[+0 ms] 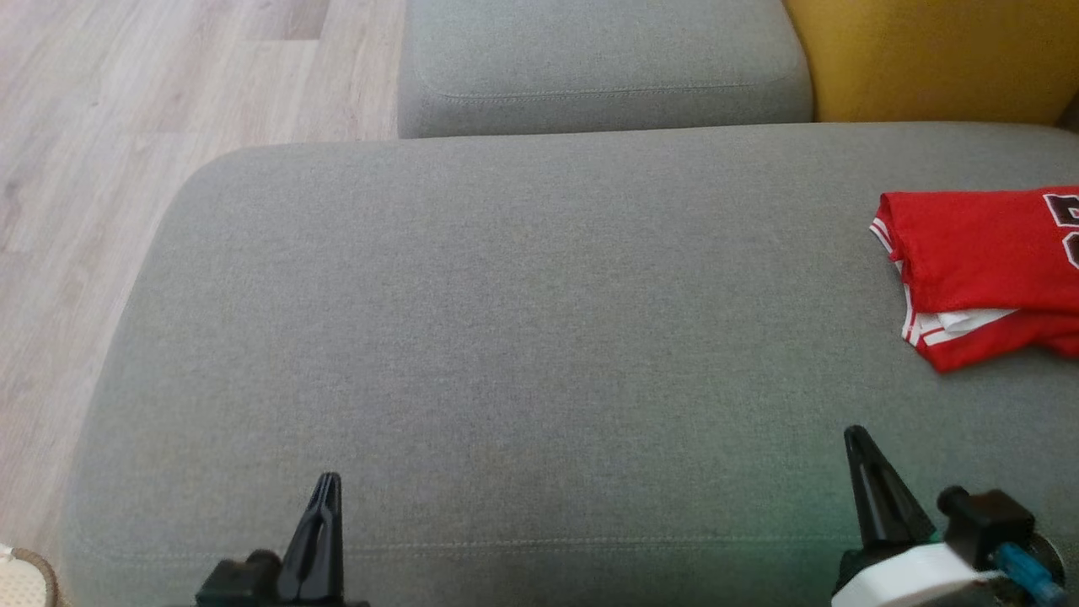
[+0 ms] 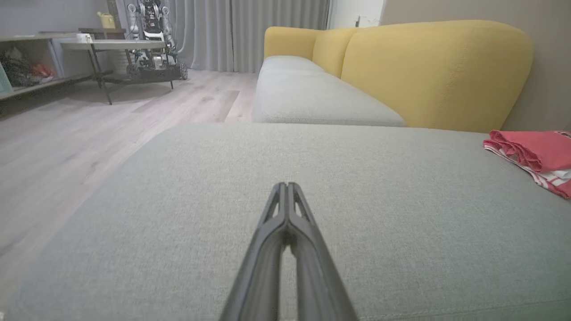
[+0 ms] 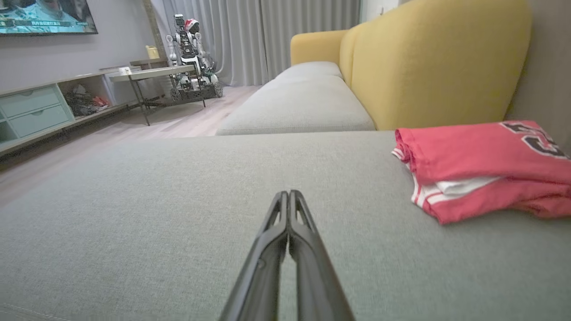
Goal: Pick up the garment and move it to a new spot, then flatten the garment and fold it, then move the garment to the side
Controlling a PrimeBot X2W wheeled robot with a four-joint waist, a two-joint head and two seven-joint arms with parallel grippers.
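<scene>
A wide grey sofa seat (image 1: pixel 506 337) lies in front of the robot, with a yellow backrest (image 1: pixel 927 59) behind its far right corner. A folded red shirt (image 1: pixel 978 253) lies at the seat's right edge. At the near edge, the left claw (image 1: pixel 329 482) and right claw (image 1: pixel 855 437) are both clenched on nothing.

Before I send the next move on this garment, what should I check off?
1. Left gripper shut, holding nothing: ok.
2. Right gripper shut, holding nothing: ok.
3. Red garment rests on the grey cushion, toward its right side: ok.
4. Both grippers apart from the garment: ok.
5. Whole garment inside the head view: not ok, its right part is cut off.
6. Fold is tidy: cannot tell; a white inner layer peeks out.
</scene>
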